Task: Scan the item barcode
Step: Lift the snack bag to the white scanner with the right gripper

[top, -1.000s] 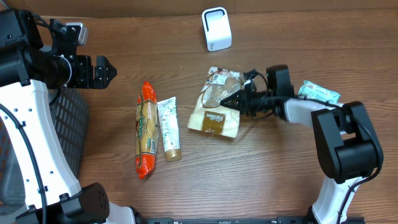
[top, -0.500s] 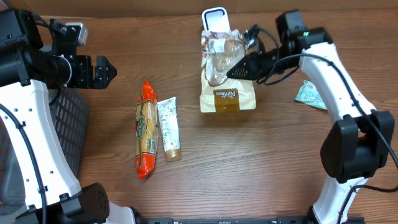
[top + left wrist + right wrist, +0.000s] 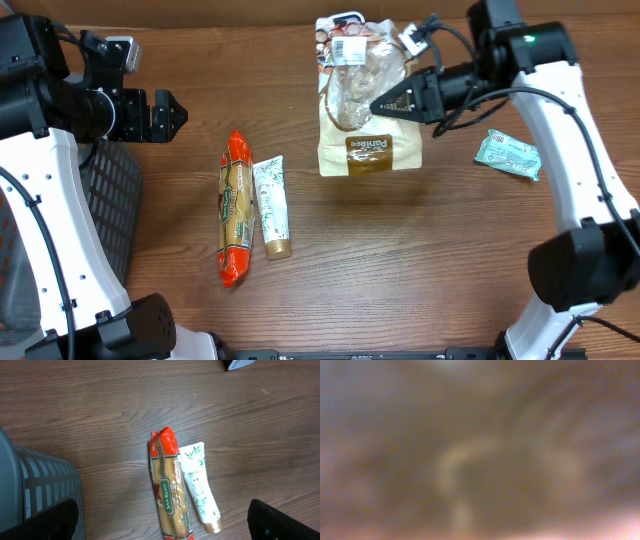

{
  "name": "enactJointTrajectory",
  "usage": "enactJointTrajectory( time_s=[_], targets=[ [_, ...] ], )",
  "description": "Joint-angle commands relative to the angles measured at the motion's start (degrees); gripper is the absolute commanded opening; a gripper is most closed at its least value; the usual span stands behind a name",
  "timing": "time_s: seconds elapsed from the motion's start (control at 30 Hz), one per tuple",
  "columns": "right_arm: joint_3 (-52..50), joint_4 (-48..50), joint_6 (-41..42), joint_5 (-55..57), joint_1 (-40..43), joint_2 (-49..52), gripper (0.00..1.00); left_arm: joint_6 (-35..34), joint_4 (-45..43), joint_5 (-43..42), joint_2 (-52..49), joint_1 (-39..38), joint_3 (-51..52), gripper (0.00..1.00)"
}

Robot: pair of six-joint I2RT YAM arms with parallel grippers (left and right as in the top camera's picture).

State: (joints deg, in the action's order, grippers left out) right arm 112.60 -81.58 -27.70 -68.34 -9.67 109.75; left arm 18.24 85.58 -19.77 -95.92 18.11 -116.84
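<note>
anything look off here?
Only the right wrist view: it is pure blur, likely because the bag held in the right pincer sits against the lens. Nothing visibly spilled; pasta, tube and green packet lie flat on the table.

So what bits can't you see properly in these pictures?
Right wrist view: only brownish blur, nothing recognisable.
Overhead: white box-shaped scanner mostly hidden behind the clear plastic bag with a brown label.
Overhead: the bag's white sticker, too small to read.
Left wrist: grey plastic basket cut off by the left edge.
</note>
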Motion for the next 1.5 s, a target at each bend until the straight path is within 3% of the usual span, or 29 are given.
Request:
enactJointTrajectory(
  time_s=[0.0,0.17,0.37,0.43,0.47,0.6,0.7,0.83,0.93,1.03,1.13,1.47],
  targets=[
    [2.03,-2.97,-7.30,-2.25,1.09,-4.48,0.04,1.27,-0.13,-0.66,-0.09,-0.13,-0.26,0.99],
    [2.03,-12.09,-20.55,0.13,1.51,-6.23,0.04,1.27,-0.13,-0.63,-0.09,-0.13,-0.26,1.00],
    [2.01,-13.70,-22.73,1.90,1.51,-6.21,0.04,1.27,-0.13,-0.66,-0.09,-0.13,-0.26,1.00],
    [2.01,-10.14,-15.85,5.46,1.49,-6.19,0.04,1.27,-0.13,-0.63,-0.09,-0.13,-0.26,1.00],
    [2.01,-5.92,-7.85,9.84,1.25,-6.19,0.04,1.27,-0.13,-0.63,-0.09,-0.13,-0.26,1.00],
    [2.01,9.62,16.11,35.98,-3.17,-6.19,0.04,1.27,-0.13,-0.66,-0.09,-0.13,-0.26,1.00],
    [2.01,17.05,23.52,59.76,-8.76,-5.62,0.04,1.27,-0.13,-0.66,-0.09,-0.13,-0.26,1.00],
    [2.01,24.28,24.24,86.38,-14.10,-2.91,0.04,1.27,-0.13,-0.66,-0.09,-0.13,-0.26,1.00],
    [2.01,30.10,20.41,97.79,-15.47,0.00,0.04,1.27,-0.13,-0.66,-0.09,-0.13,-0.26,1.00],
    [2.01,37.07,9.64,103.47,-15.67,3.65,0.04,1.27,-0.13,-0.66,-0.09,-0.13,-0.26,1.00],
    [2.01,43.78,-3.54,104.15,-15.52,7.69,0.04,1.27,-0.13,-0.66,-0.09,-0.13,-0.26,1.00],
    [1.99,59.28,-29.51,104.26,-15.89,19.21,0.04,1.27,-0.13,-0.66,-0.09,-0.13,-0.26,1.00]
  ],
)
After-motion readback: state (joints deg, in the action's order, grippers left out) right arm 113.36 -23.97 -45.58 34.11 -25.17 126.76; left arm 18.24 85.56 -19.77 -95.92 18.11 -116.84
